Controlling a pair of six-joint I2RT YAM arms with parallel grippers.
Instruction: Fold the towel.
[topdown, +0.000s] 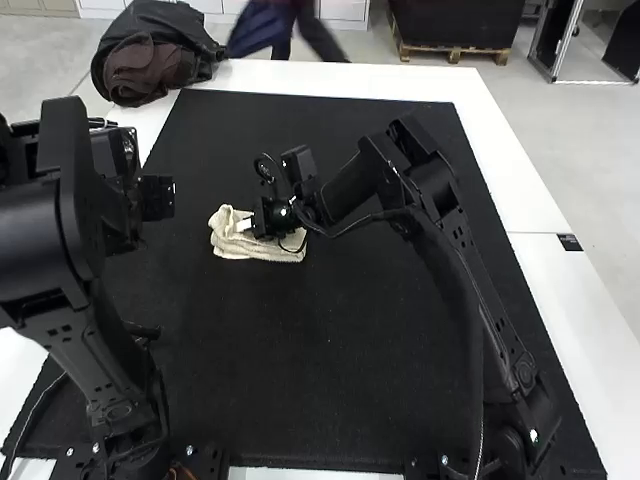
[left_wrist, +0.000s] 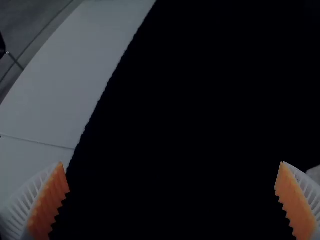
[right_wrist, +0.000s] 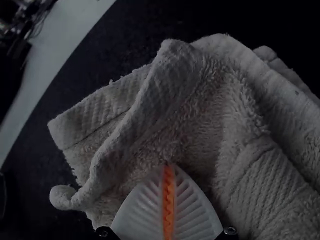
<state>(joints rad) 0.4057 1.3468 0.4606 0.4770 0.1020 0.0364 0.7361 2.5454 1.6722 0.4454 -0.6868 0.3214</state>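
Observation:
The cream towel (topdown: 262, 246) lies bunched near the middle of the black mat; in the right wrist view the towel (right_wrist: 190, 120) has overlapping, rumpled folds and a ribbed hem. My right gripper (topdown: 244, 226) reaches across to the towel's left part. From its wrist camera, the right gripper (right_wrist: 168, 170) has its fingers together, tips down in the terry folds, with no cloth visible between the pads. My left gripper (topdown: 160, 197) hangs over the mat's left side, away from the towel. Seen from its own wrist, the left gripper (left_wrist: 173, 162) is wide open with nothing between its pads.
The black mat (topdown: 300, 360) covers most of the white table (topdown: 510, 170). A dark jacket or bag (topdown: 155, 55) lies at the table's far left corner. The right forearm spans the mat's right half.

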